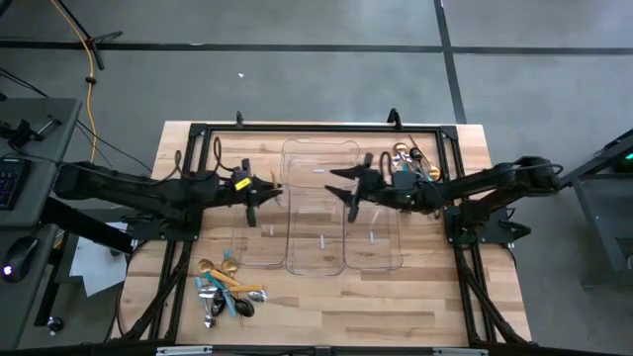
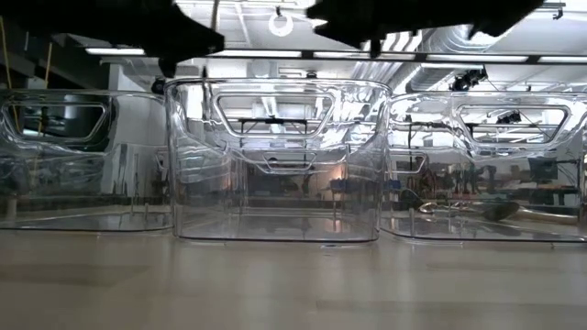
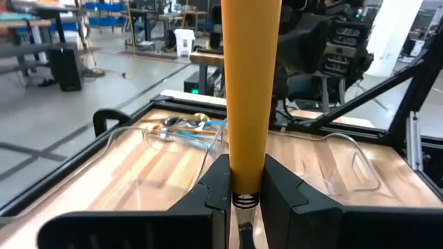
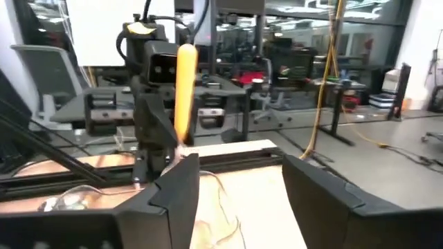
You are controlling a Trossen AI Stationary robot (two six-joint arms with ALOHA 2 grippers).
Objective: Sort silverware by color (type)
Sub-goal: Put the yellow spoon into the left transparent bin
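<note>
Over the wooden table (image 1: 326, 297), the left claw (image 3: 246, 188) clamps an orange-handled utensil (image 3: 250, 83); the right claw (image 4: 235, 190) gapes empty.

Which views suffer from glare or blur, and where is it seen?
Low view: ceiling lights glare off the clear trays, and room reflections clutter their walls. Left wrist view: the orange handle held in the left end effector is near and soft-edged. Right wrist view: the right end effector fingers look blurred. High view: evenly lit.

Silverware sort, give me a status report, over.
Left gripper shut on orange-handled utensil, above the clear trays. Right gripper open, empty, over trays. Silverware pile waiting near table front. Nothing in the way.
</note>
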